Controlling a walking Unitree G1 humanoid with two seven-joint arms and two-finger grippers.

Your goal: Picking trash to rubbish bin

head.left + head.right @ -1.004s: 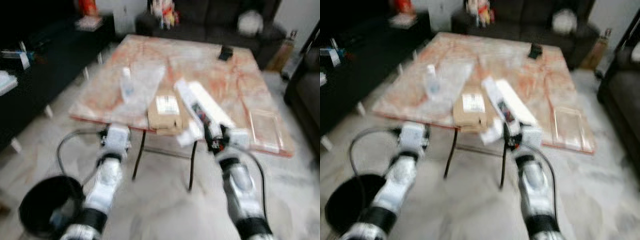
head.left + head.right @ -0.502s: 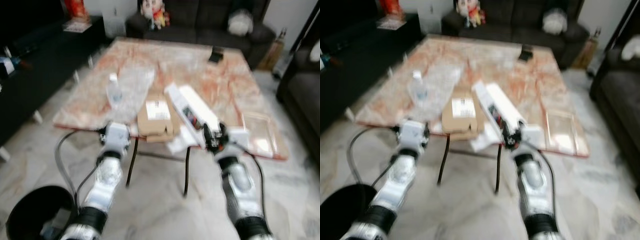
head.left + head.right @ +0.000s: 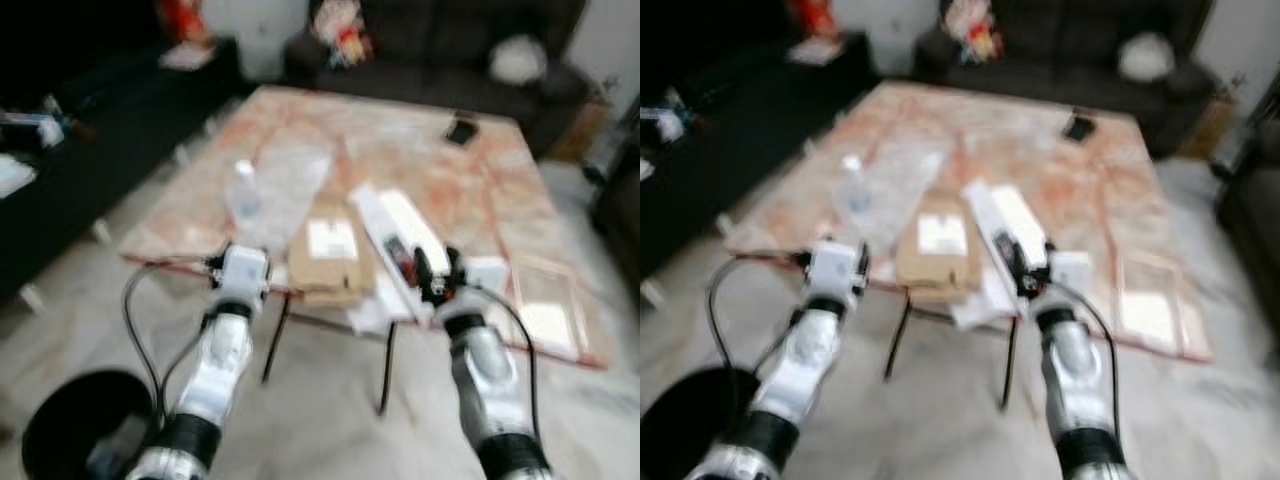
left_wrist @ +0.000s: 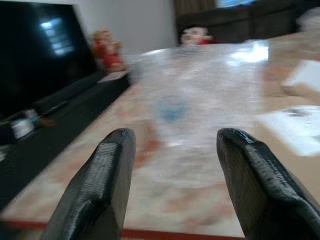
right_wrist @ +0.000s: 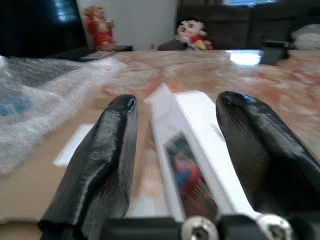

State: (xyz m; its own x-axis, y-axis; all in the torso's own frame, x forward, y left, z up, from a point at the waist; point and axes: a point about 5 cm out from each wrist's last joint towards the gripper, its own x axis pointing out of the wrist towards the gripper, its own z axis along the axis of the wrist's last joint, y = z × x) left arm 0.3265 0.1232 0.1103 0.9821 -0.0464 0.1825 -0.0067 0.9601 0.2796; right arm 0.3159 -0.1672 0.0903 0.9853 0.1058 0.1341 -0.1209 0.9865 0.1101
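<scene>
Marble-patterned and reddish, the table (image 3: 470, 180) is carrying the trash: a clear plastic bottle (image 3: 243, 190) on bubble wrap (image 3: 290, 175), a flat cardboard box (image 3: 330, 250) and a long white box (image 3: 400, 235). The right hand (image 5: 172, 150), fingers spread, is facing the white box; the left hand (image 4: 175, 165), also spread, is facing the bottle. Best to square each hand before gripping. The black bin (image 3: 85, 430) is standing on the floor at the robot's left. The labels are too blurred to read.
</scene>
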